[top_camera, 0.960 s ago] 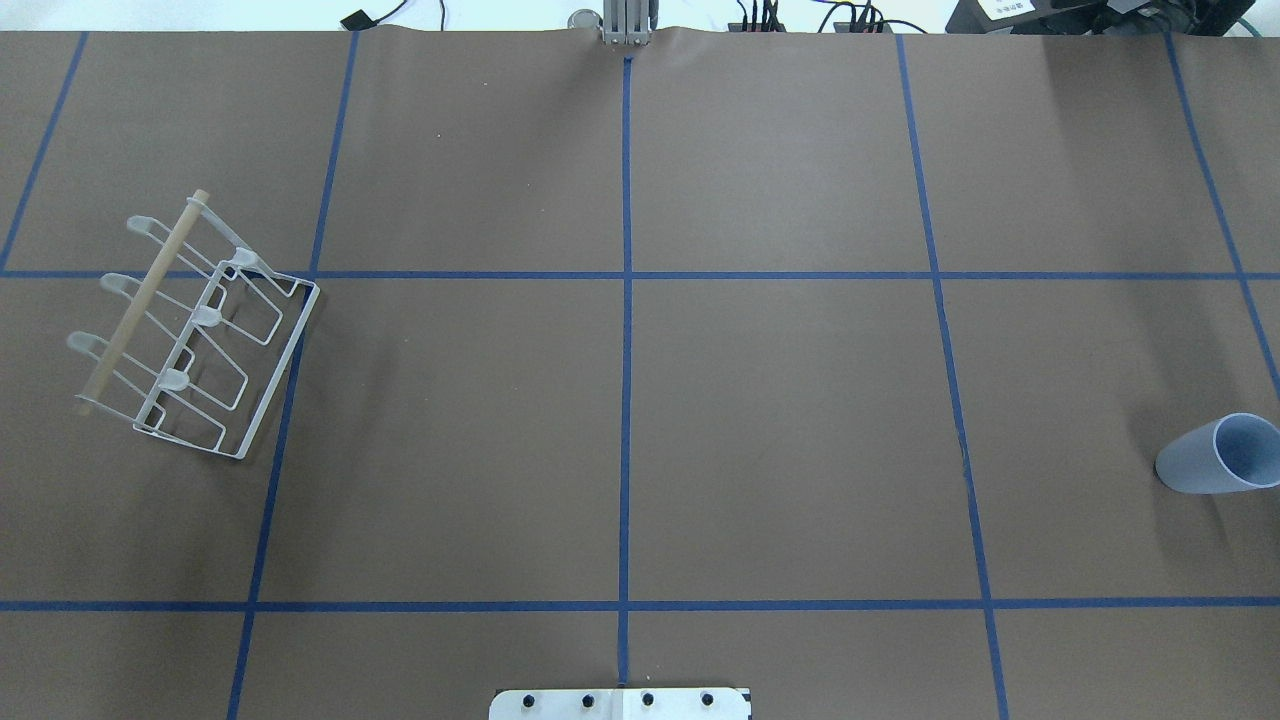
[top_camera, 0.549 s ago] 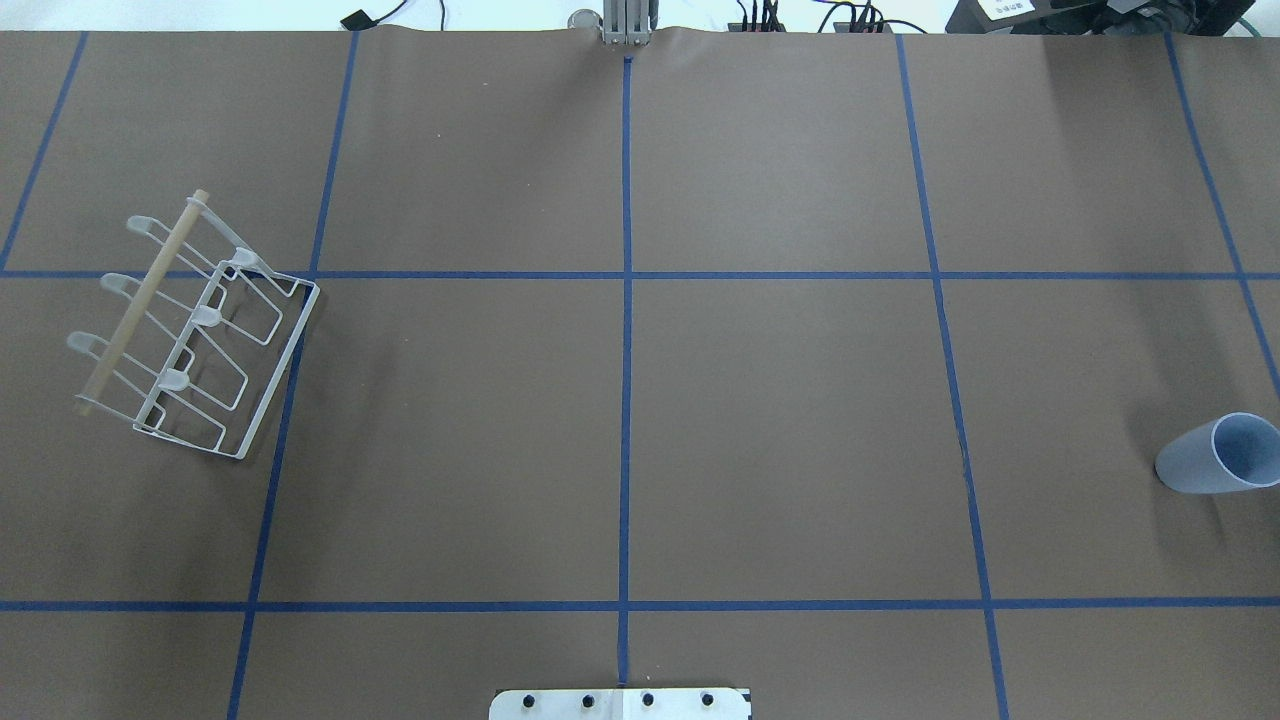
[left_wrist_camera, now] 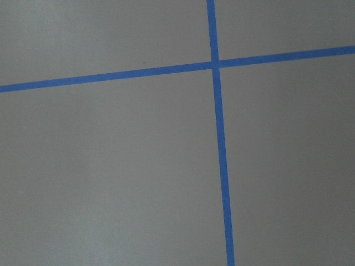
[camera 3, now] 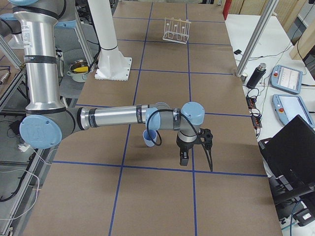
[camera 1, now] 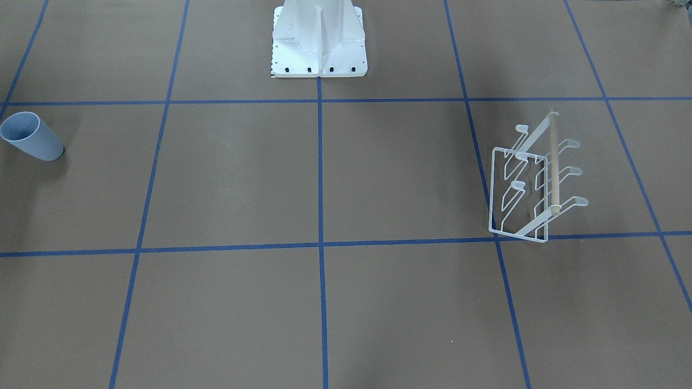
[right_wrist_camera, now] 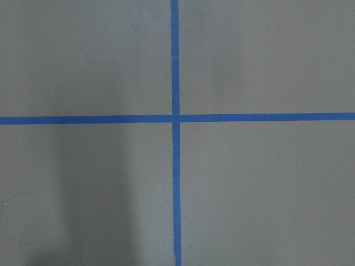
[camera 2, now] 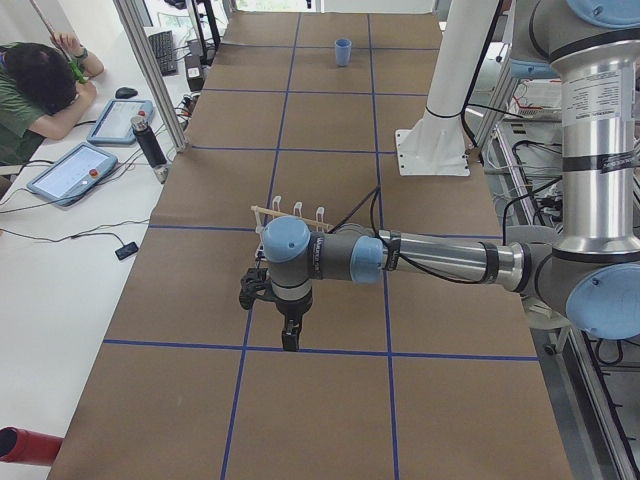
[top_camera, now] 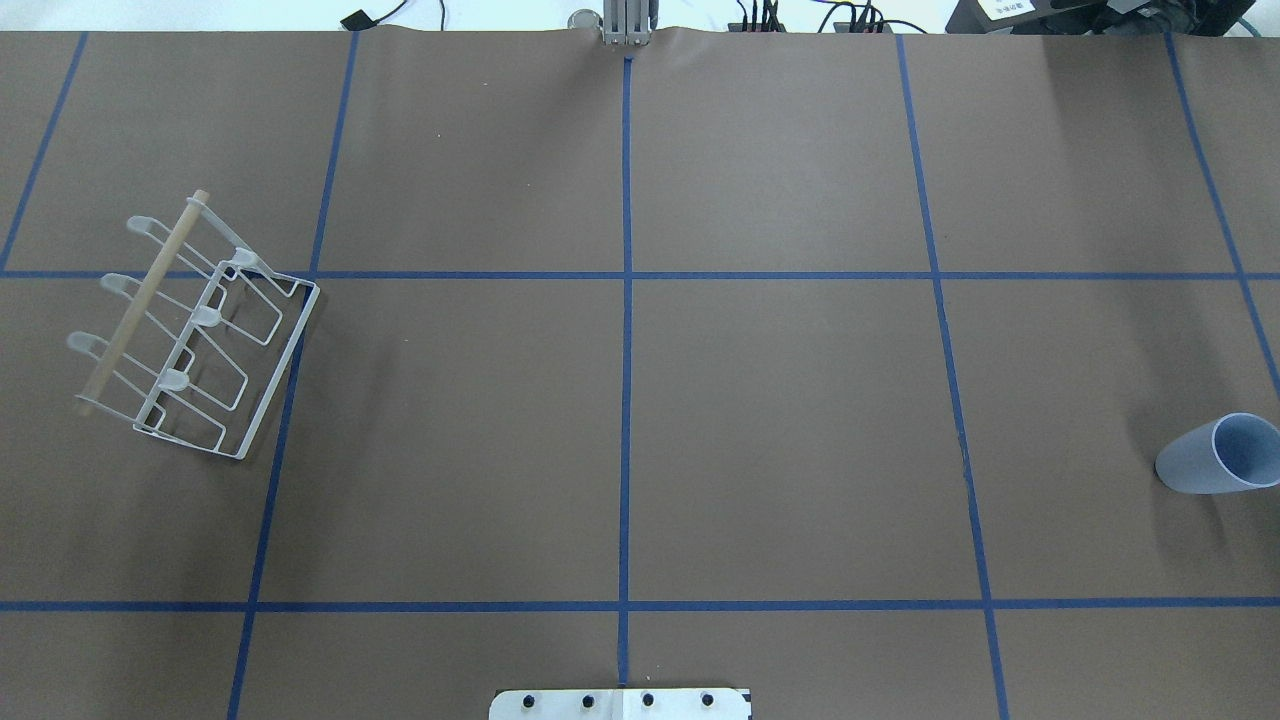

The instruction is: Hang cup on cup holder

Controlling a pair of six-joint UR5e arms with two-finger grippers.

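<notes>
- Left gripper [camera 2: 288, 332] hangs over the table [top_camera: 780, 430] with its fingers pointing down. It is seen only from the table's end, so I cannot tell if the fingers are apart or together.
- Right gripper [camera 3: 193, 157] hangs in the same way at the other end of the table. It also appears only in a side view, so its state cannot be told.
- Both grippers carry nothing that can be seen.
- The cup holder [top_camera: 195, 330] stands on the robot's left of the white base post [camera 1: 319, 38], well apart from it. The wooden dowel [top_camera: 145, 302] is on top and the prongs point up. The left gripper is beyond the holder, farther from the post.
- The cup [top_camera: 1215, 455] stands upright with its mouth up, far on the robot's right of the post. The right arm and the right gripper are beyond the cup, farther from the post.
- The cup and the cup holder are well apart, and nothing hangs on the prongs.
- Each wrist camera shows only brown paper with a crossing of blue tape [left_wrist_camera: 215, 64].
- A white label [top_camera: 1010, 8] on a dark box at the table's far edge has writing, but it is too small to read. The cup is plain.
</notes>
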